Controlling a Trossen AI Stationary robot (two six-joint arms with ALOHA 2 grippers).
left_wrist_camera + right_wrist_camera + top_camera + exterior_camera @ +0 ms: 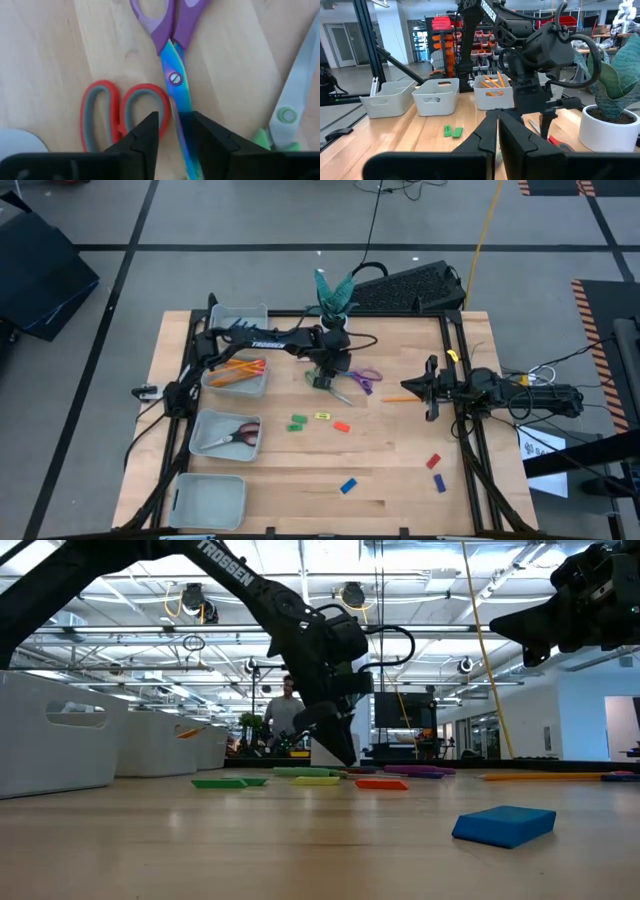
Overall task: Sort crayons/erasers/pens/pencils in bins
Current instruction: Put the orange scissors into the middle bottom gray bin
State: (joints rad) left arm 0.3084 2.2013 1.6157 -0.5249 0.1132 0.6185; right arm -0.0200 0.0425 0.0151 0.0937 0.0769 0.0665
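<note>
Centrally in the high view, the left gripper [172,131] straddles the purple scissors' [174,30] blade lengthwise, fingers slightly parted; right gripper [498,131] waits closed.

Bright even overhead light, soft shadows, ceiling-lamp glare, blurred low-view foreground

- both arms are dark, pretty much black, chunky joints with slimmer links between
- left arm [262,340] has white TROSSEN lettering along its link, readable from the high and low views
- a black cable loops out by the left arm's wrist
- left tool [172,131] ends in two flat, angular black fingers
- right tool [498,131] has the same wedge-shaped black fingers, matte finish
</note>
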